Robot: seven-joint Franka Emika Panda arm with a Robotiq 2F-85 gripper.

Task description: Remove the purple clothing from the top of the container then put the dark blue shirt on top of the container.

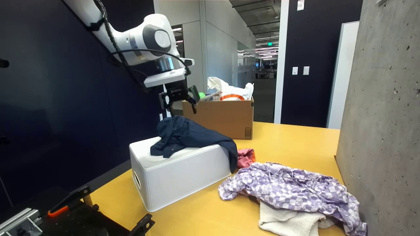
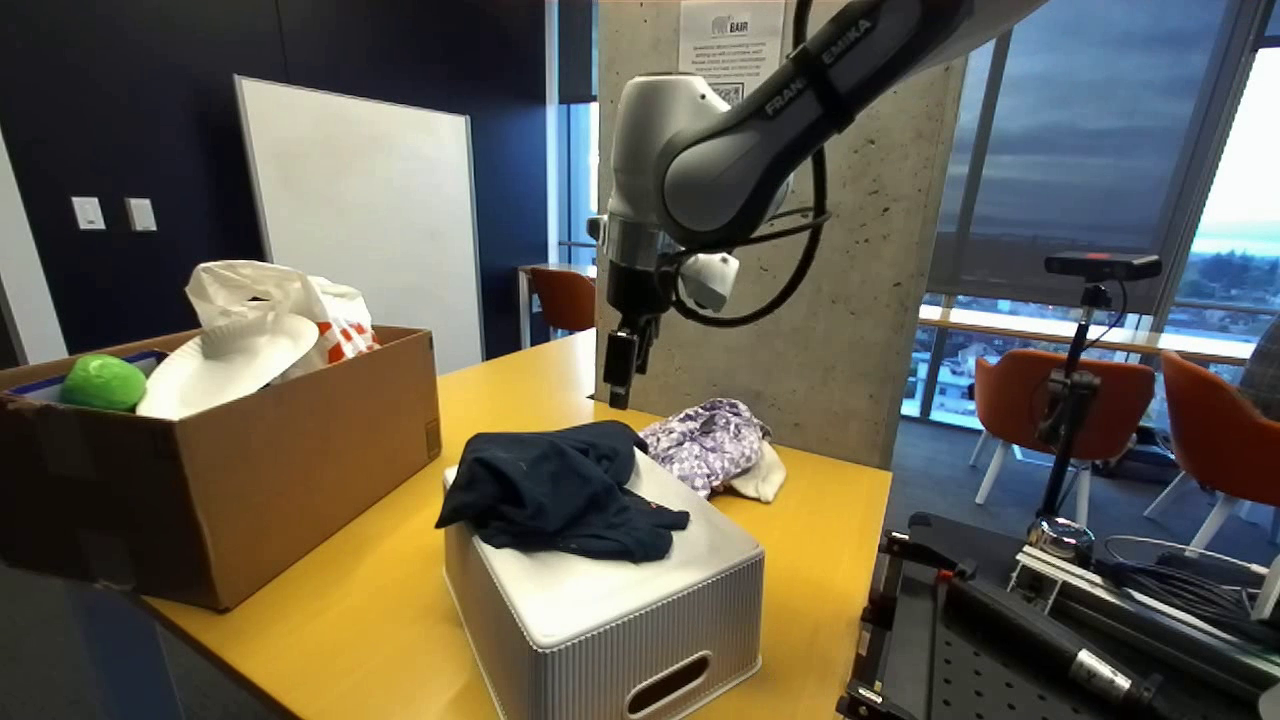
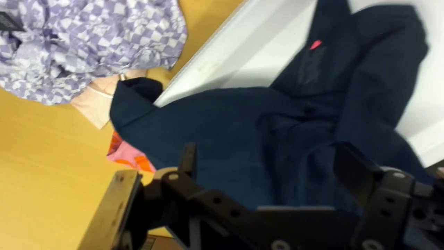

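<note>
Cream-white garment (image 1: 292, 223): nearest to me, lying on the yellow table (image 1: 295, 141), partly hidden under the next piece.
Purple clothing (image 1: 295, 186): crumpled on top of that garment — off the container (image 1: 187, 180) and beside it, a strip of table showing between the two in the wrist view.
Container: white, ribbed, sitting flat on the table, a handle slot (image 2: 668, 685) in its end wall.
Dark blue shirt (image 1: 190, 134): bunched on the container's top, one part draped over the edge.
Red cloth (image 1: 246, 157): a small piece with orange in it, peeking out beyond the shirt's hanging part.
Gripper (image 1: 182, 110): pointing down just above the shirt's highest fold; the jaws stand wide apart with only air between them — they have hold of nothing. Whether a tip grazes the fabric, I can't tell.
Cardboard box (image 1: 216, 121): brown, on the table past the container, holding a white plastic bag (image 1: 234, 89), a green ball-like thing (image 2: 103, 382) and a paper plate (image 2: 225, 368).
Corridor (image 1: 264, 91): farthest off, a green sign (image 1: 270, 43) glowing overhead.
</note>
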